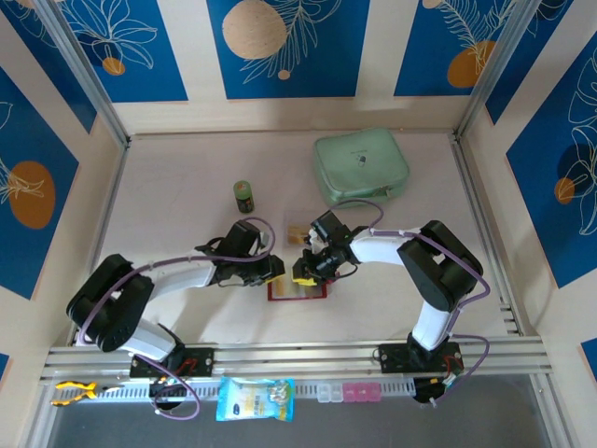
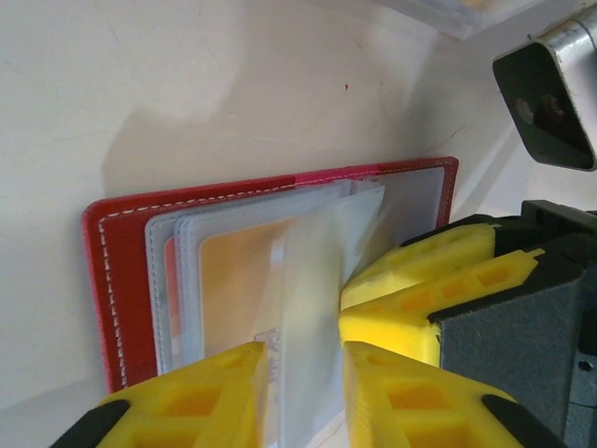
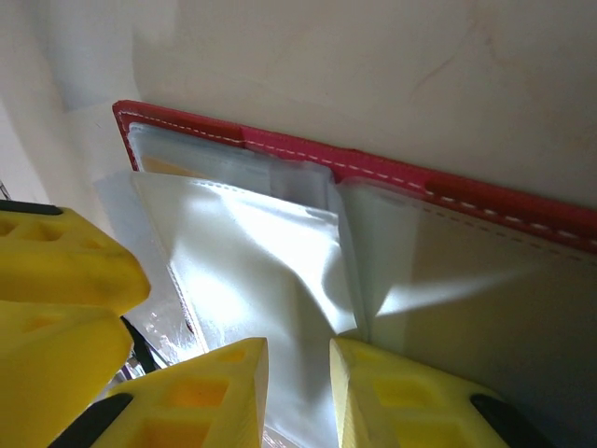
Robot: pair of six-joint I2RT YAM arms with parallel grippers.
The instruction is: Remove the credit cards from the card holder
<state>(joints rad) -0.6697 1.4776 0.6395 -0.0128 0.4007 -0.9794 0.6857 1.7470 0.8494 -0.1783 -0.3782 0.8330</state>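
The card holder (image 1: 298, 291) lies open on the surface (image 1: 177, 187). Left claw (image 2: 306, 397) and right claw (image 3: 298, 392) each stand slightly spread astride a clear sleeve (image 2: 317, 271). An orange card (image 2: 233, 280) remains inside, so most extraction is probably left.

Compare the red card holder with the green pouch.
The card holder is red; the pouch is mint green. The pouch is clearly larger. The card holder lies open with clear sleeves lifted; the pouch looks closed. The card holder sits between the left tool and right tool; the pouch lies farther back, apart from both. Both are rectangular and rest on the table.
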